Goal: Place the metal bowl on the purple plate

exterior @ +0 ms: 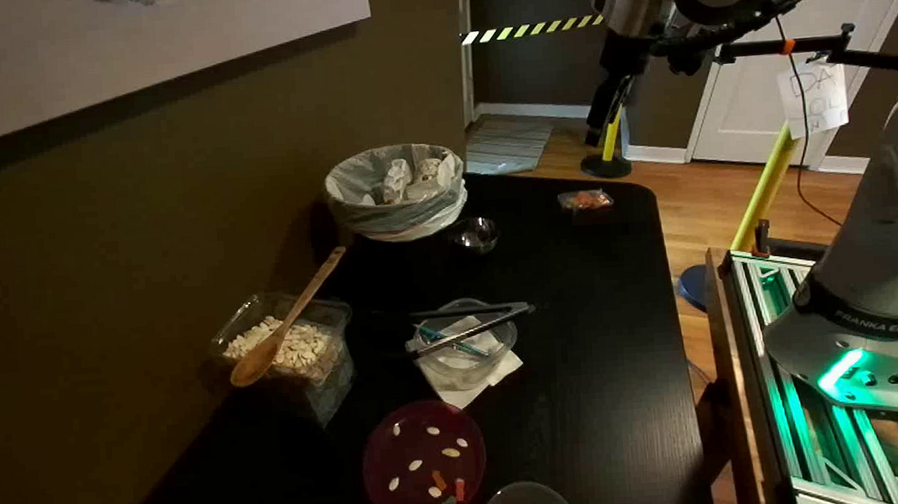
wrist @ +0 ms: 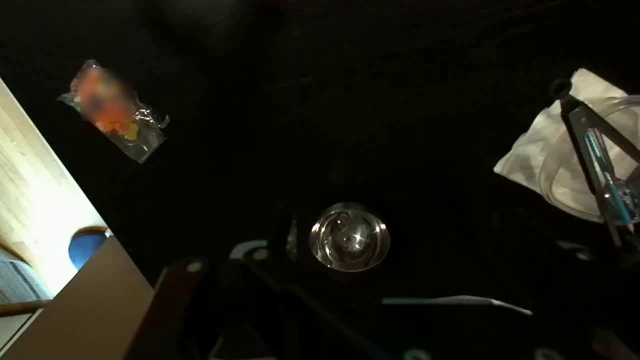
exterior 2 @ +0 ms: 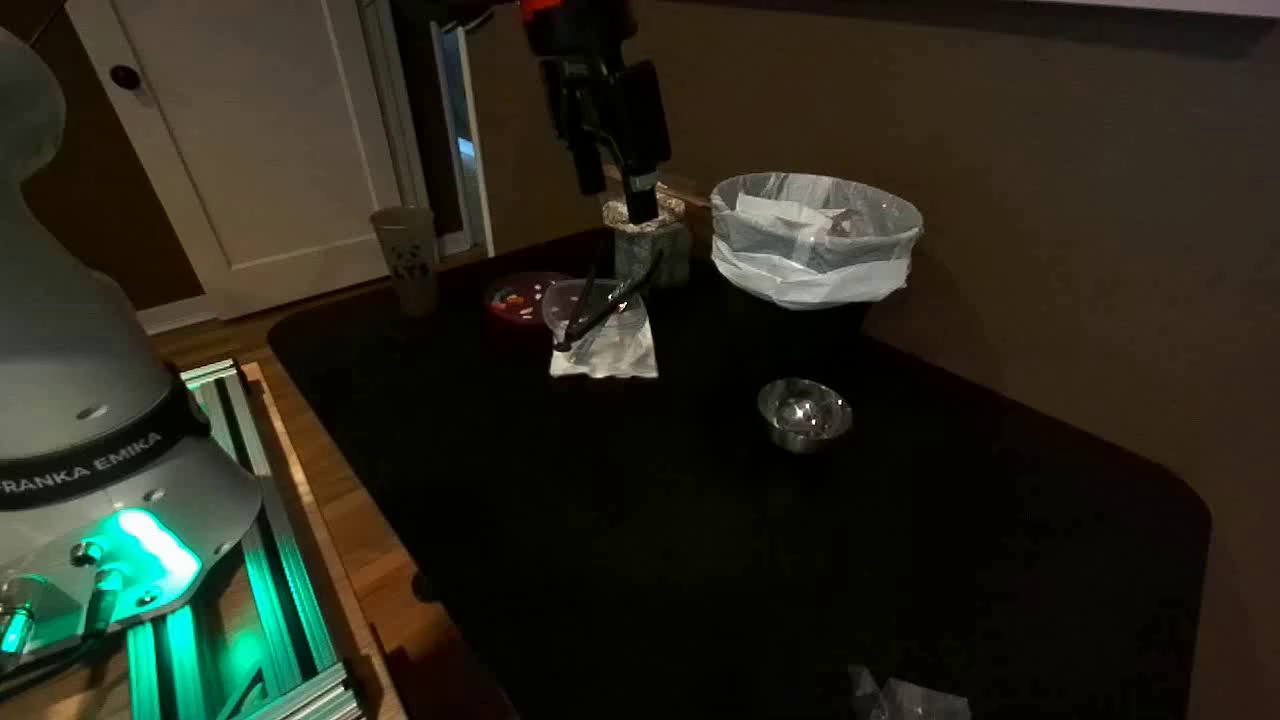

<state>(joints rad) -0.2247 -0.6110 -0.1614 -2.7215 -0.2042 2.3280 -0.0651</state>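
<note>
The metal bowl (exterior: 478, 235) is small, round and shiny. It stands upright on the black table, apart from the gripper, in both exterior views (exterior 2: 803, 418) and near the middle of the wrist view (wrist: 350, 242). The purple plate (exterior: 385, 462) lies flat at the near end of the table in an exterior view, with several pale and coloured small pieces on it. It shows small and far off here (exterior 2: 500, 308) and is out of the wrist view. My gripper (exterior 2: 615, 200) hangs high above the table, open and empty. Its dark fingers stand wide apart in the wrist view.
A bag-lined wide bowl (exterior: 396, 216) stands beside the metal bowl by the wall. A clear container with tongs (exterior: 467, 360) sits on a napkin. Nearby are a chip tub with a wooden spoon (exterior: 297, 312), a cup (exterior 2: 405, 265) and a candy bag (wrist: 107, 107).
</note>
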